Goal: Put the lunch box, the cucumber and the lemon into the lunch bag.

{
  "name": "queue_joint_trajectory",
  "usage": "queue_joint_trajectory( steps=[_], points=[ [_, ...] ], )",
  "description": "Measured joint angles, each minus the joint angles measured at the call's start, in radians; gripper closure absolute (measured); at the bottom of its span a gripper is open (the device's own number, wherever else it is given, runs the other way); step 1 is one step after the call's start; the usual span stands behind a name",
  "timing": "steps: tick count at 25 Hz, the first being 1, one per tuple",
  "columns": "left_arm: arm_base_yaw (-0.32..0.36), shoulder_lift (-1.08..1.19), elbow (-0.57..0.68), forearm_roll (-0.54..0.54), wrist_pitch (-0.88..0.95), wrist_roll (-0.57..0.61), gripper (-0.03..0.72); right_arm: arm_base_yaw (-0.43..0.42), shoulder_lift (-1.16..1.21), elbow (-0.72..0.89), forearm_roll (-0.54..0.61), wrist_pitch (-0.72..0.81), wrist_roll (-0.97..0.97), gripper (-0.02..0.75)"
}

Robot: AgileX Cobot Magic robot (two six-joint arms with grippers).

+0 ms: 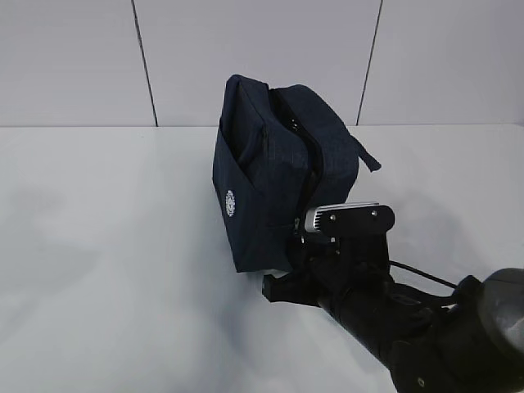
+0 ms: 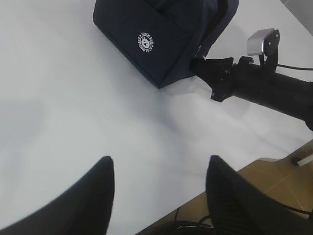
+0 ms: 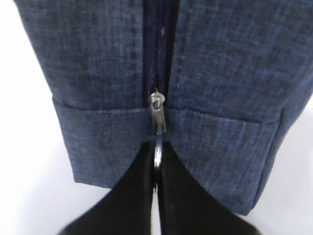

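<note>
The dark navy lunch bag (image 1: 262, 164) stands on the white table, its round white logo (image 2: 146, 42) facing left. A zipper runs down its near side to a metal slider (image 3: 157, 110) low on the bag. My right gripper (image 3: 156, 149) is shut on the metal ring pull (image 3: 158, 145) that hangs from the slider; in the exterior view the right gripper (image 1: 297, 244) presses against the bag's lower front corner. My left gripper (image 2: 160, 159) hangs open above bare table, well to the near side of the lunch bag (image 2: 146, 29). The lunch box, the cucumber and the lemon are out of view.
The right arm (image 2: 274, 90) stretches in from the right across the table's near side. The table's front edge (image 2: 230, 178) runs close behind my left gripper, with brown floor beyond it. A loop handle (image 1: 366, 155) sticks out on the bag's right. A grey wall stands behind.
</note>
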Motion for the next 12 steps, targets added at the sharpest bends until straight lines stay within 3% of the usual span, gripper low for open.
queue_joint_trajectory(
  steps=[12],
  points=[
    [0.000, 0.000, 0.000, 0.000, 0.000, 0.000, 0.254, 0.000, -0.095, 0.000, -0.049, 0.219, -0.008, 0.730]
  ],
)
